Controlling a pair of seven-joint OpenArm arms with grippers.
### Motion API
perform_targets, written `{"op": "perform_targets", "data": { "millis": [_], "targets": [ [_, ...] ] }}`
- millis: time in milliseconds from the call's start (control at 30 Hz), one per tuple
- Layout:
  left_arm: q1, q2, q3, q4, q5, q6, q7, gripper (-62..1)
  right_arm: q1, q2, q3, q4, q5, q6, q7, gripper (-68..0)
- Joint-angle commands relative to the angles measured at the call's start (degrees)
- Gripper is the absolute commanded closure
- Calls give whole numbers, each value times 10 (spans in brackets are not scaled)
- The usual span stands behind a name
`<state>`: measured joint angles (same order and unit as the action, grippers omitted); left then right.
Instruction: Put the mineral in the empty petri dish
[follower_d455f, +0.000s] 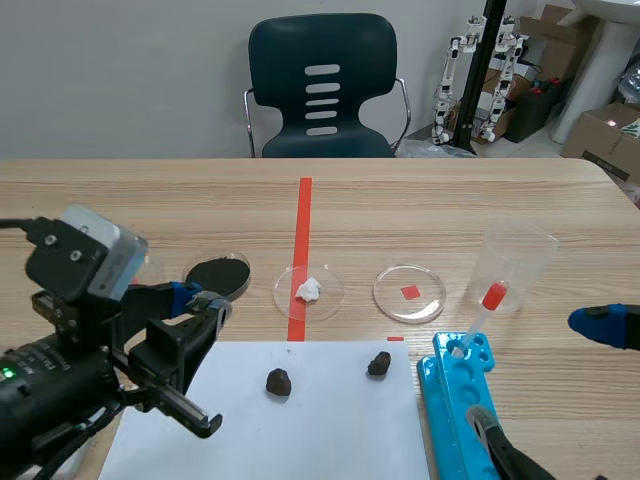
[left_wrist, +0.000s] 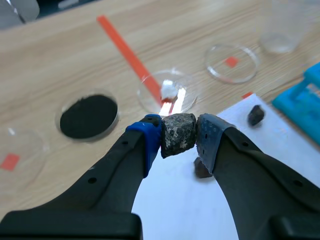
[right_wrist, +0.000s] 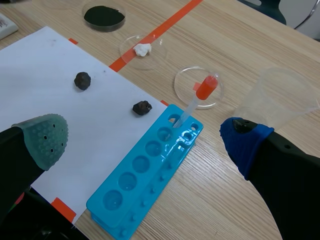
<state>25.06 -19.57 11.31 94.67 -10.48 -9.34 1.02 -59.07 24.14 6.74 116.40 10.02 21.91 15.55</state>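
Left claw (left_wrist: 178, 139) pinches a mineral (left_wrist: 177, 131); right claw (right_wrist: 144, 135) gapes wide.

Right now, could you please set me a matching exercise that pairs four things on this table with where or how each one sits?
Things:
1. grey rock
2. white lump
3. dropper
4. cup

Places or states:
A. standing in the blue rack
B. in a dish on the red tape line
C. clamped in the left hand
D. upright, clear plastic

Pairs: 1-C, 2-B, 3-A, 4-D
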Motion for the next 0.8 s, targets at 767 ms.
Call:
{"op": "perform_targets", "data": {
  "millis": [767],
  "targets": [
    [-388, 67, -127, -372, 27, -3, 96, -116, 2, 0, 4, 3, 7, 1, 7, -647]
  ]
}}
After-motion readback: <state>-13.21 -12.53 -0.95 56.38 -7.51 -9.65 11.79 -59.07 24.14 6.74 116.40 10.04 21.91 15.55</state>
